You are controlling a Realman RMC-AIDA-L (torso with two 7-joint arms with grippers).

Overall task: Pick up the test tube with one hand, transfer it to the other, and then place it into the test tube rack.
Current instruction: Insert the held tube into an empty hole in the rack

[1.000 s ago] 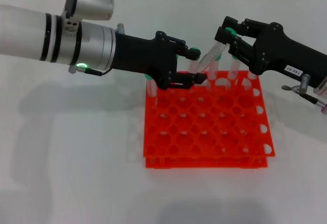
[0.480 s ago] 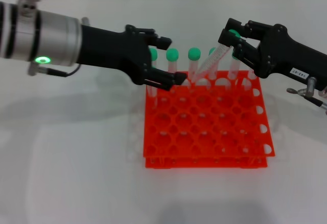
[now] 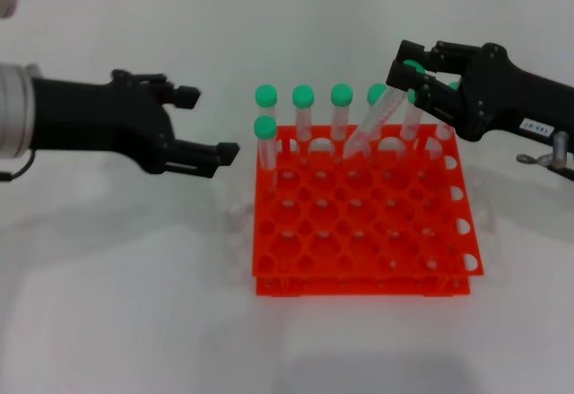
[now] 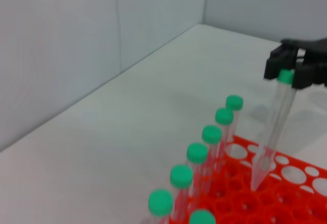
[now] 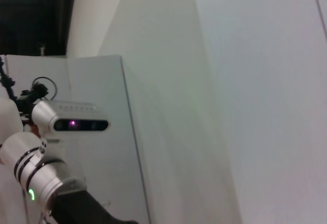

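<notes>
The test tube (image 3: 377, 116), clear with a green cap, hangs tilted in my right gripper (image 3: 408, 71), which is shut on its cap end. Its pointed tip is at the back row of the orange-red rack (image 3: 359, 232). In the left wrist view the same tube (image 4: 276, 127) slants down from the right gripper (image 4: 296, 73), with its tip just above a hole of the rack (image 4: 291, 188). My left gripper (image 3: 208, 125) is open and empty, left of the rack and clear of it.
Several other green-capped tubes (image 3: 303, 111) stand upright in the rack's back row, and one (image 3: 265, 147) stands in the second row at the left; they also show in the left wrist view (image 4: 212, 142). The right wrist view shows only walls and my left arm (image 5: 41, 183).
My left gripper has pulled back to the left, away from the rack and the tube. My right gripper keeps the tube and has held it nearly still at the back row.
</notes>
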